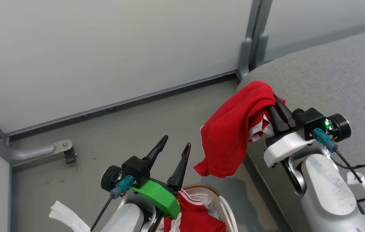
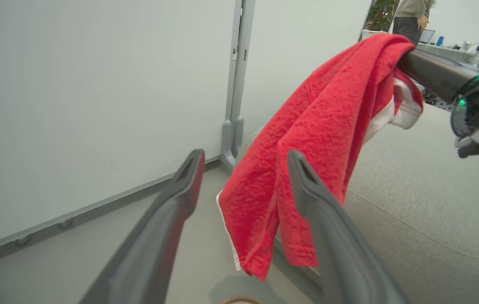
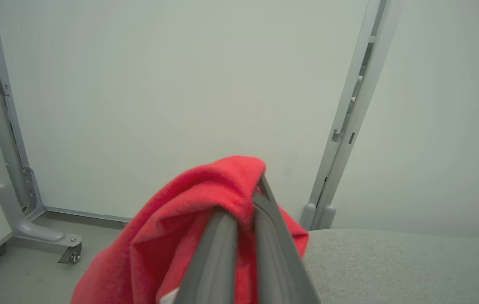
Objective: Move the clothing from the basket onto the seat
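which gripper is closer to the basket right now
Left. The left gripper hangs open right by the basket; the right gripper is off by the seat, shut on a red garment.

Bright even light, sharp pics

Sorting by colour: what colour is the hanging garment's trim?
White, on the red garment; best in the left wrist view.

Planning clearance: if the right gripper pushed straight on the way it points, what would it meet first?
Probably the white wall panel, just left of the grey post; how far off is unclear.
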